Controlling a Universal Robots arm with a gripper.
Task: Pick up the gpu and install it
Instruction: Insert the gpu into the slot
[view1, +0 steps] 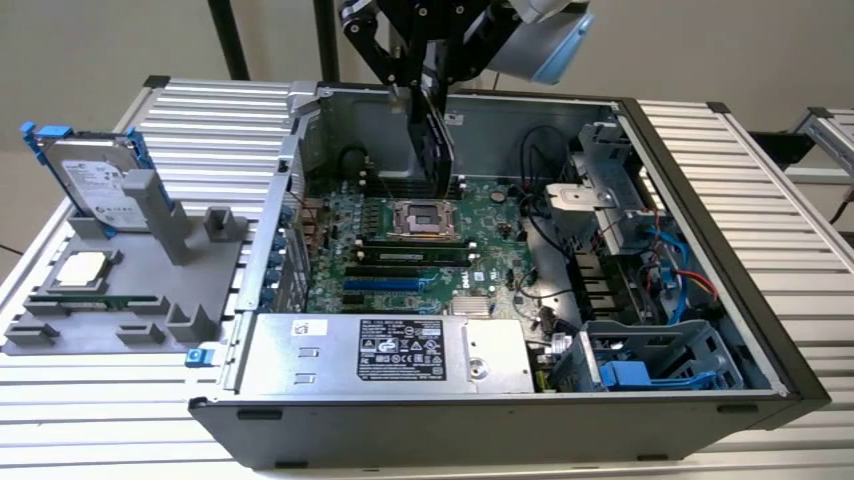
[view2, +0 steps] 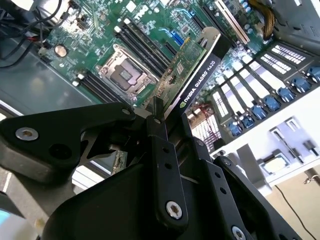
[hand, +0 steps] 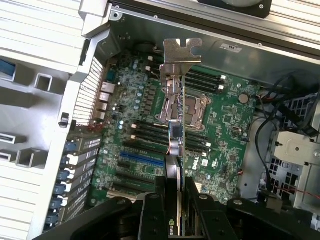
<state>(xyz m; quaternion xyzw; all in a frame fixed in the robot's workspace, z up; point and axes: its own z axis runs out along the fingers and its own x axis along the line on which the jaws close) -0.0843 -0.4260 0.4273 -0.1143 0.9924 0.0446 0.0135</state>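
Note:
My gripper (view1: 424, 92) hangs over the open computer case and is shut on the gpu (view1: 437, 140). The card hangs edge-down above the back part of the green motherboard (view1: 400, 255), clear of it. In the second wrist view the gpu (view2: 197, 62) shows its black cooler face and green board, reaching out from the gripper (view2: 161, 117) towards the expansion slots. In the first wrist view the gpu (hand: 176, 132) is seen edge-on between the fingers (hand: 192, 200), with its silver bracket (hand: 181, 56) at the far end. Below it lie the motherboard's black and blue expansion slots (hand: 142, 157).
The case (view1: 694, 250) lies open on a ribbed metal table. A power supply (view1: 400, 350) sits at its front, with drive cages and cables (view1: 641, 280) at the exterior view's right. At the exterior view's left, a grey fixture (view1: 120, 290) holds a silver hard drive (view1: 100, 180) with blue clips.

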